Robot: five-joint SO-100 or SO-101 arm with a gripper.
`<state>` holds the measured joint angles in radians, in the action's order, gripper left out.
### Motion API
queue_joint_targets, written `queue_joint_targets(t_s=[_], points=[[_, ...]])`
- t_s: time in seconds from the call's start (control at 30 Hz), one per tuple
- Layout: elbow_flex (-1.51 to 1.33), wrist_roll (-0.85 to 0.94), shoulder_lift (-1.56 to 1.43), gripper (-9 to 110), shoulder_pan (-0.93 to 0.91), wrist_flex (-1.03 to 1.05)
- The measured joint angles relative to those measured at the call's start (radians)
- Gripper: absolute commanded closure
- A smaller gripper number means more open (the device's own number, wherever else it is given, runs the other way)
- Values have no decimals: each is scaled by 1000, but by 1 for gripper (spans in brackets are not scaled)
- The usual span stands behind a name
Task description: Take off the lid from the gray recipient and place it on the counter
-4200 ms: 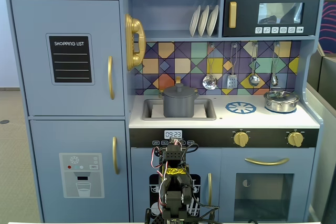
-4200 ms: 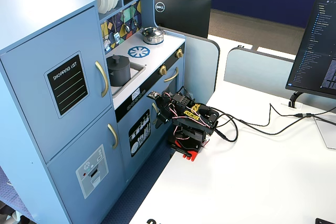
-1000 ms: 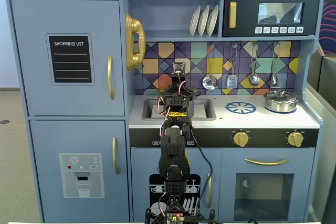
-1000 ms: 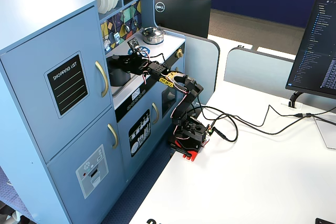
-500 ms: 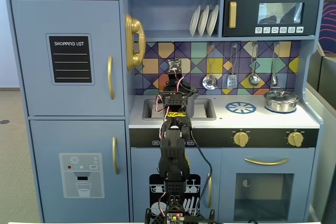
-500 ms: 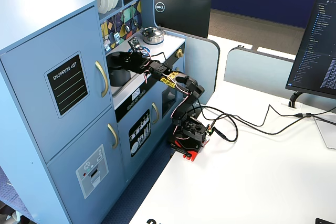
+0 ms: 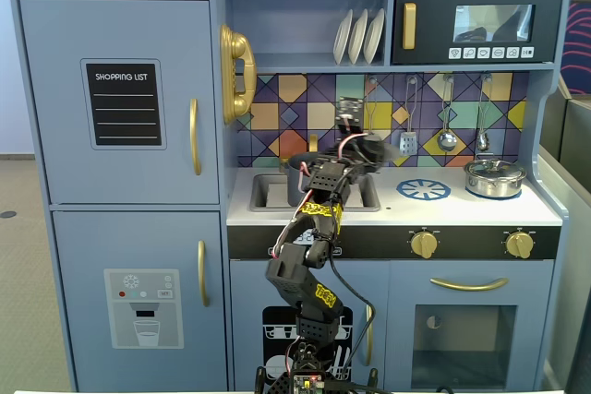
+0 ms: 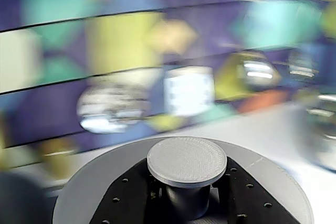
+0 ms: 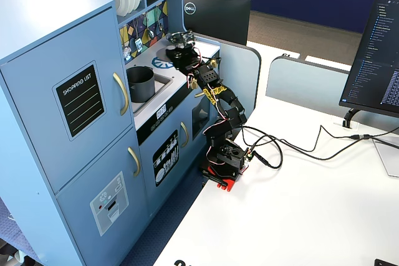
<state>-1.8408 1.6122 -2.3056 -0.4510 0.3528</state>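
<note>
The dark gray lid [image 8: 186,161] is in my gripper [image 8: 186,199]. The black fingers [image 8: 126,198] are shut on the stem under its knob, and its disc spreads around them. In a fixed view the gripper [image 7: 367,154] holds the lid [image 7: 374,147] in the air, above the counter [image 7: 462,211] and just right of the sink. The gray recipient [image 7: 297,182] stands uncovered in the sink recess, partly behind my arm. It also shows open in a fixed view [image 9: 140,83]. The wrist view's background is blurred.
A shiny steel pot with its lid [image 7: 494,177] stands at the counter's right end, beyond the blue burner print [image 7: 424,190]. Utensils [image 7: 447,126] hang on the tiled back wall. The sink's faucet shows just left of my arm's upper end. A monitor [image 9: 377,60] stands on the white desk.
</note>
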Motion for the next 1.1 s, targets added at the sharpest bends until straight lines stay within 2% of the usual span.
queue_joint_targets(t_s=[0.2, 0.53, 1.1], points=[[-143, -31, 32, 102, -94, -140], [-267, -25, 239, 102, -124, -433], [-281, 25, 420, 102, -121, -617]])
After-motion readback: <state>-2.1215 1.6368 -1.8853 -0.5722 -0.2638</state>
